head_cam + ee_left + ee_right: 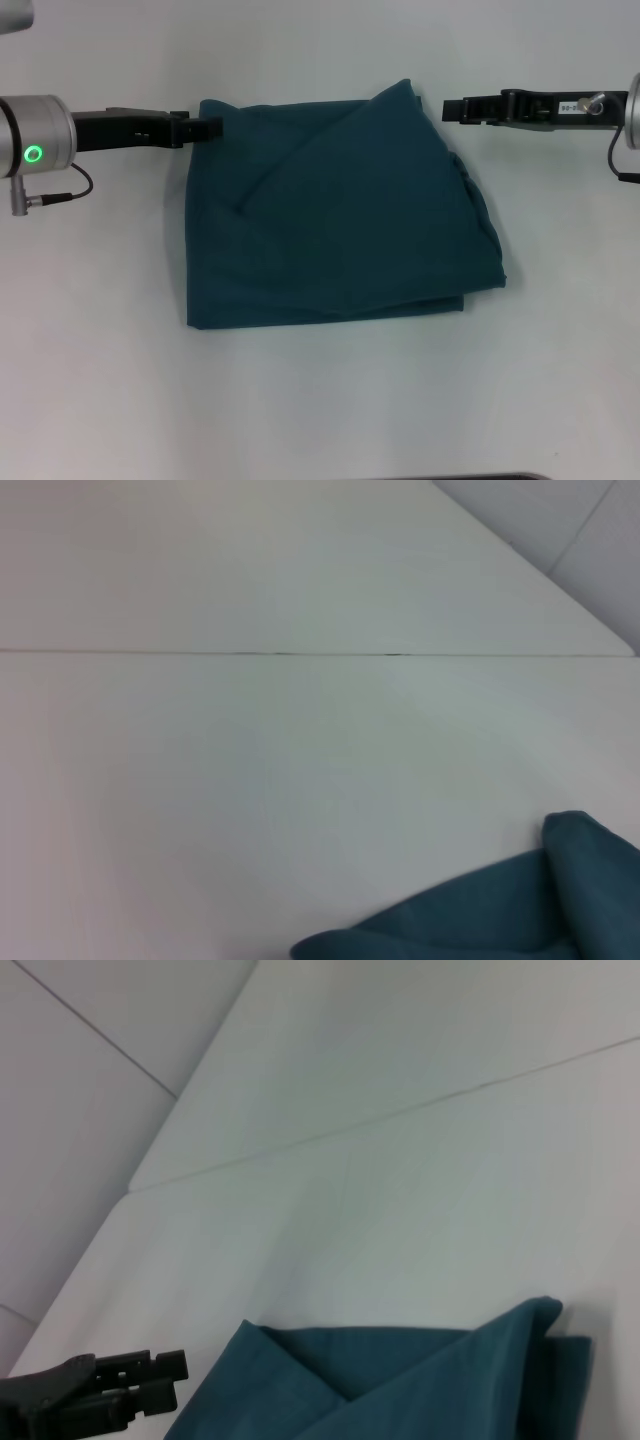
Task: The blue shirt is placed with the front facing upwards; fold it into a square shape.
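We see the shirt [335, 215] folded into a rough square at the centre of the head frame, plain teal side up, on the white table [330, 400]. At upper left our left gripper [208, 127] hovers over its top-left corner; it does not grip. At upper right our right gripper [450, 108] sits just beside the top-right corner, apart from the cloth, fingers partly open.
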### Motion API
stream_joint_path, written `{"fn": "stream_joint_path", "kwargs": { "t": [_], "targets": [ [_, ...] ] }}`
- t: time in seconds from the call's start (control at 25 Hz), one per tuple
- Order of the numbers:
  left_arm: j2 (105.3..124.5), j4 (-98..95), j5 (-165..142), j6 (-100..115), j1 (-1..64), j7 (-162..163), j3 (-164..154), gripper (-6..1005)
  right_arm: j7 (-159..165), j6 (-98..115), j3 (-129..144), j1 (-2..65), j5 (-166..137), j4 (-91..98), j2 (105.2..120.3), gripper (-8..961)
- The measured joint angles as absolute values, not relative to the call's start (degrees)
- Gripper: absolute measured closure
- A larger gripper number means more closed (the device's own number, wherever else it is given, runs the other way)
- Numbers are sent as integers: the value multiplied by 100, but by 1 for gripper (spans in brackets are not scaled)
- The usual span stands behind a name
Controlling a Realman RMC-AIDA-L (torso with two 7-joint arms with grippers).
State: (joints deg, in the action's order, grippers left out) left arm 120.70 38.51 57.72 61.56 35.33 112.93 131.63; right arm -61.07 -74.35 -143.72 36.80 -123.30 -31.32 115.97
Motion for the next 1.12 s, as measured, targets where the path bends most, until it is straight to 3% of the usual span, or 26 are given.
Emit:
{"fn": "stream_joint_path", "kwargs": {
  "t": [0.12, 1.12],
  "targets": [
    [12077, 3847, 5767, 6122, 3533, 11293, 13163, 445, -6107, -7307, -14358, 3731, -12331, -3096, 11642, 550],
    [12154, 3832, 5765, 6119, 3533, 11259, 13078, 446, -6137, -6510, -14049, 3997, -12304, -2682, 11823, 555]
  ]
}}
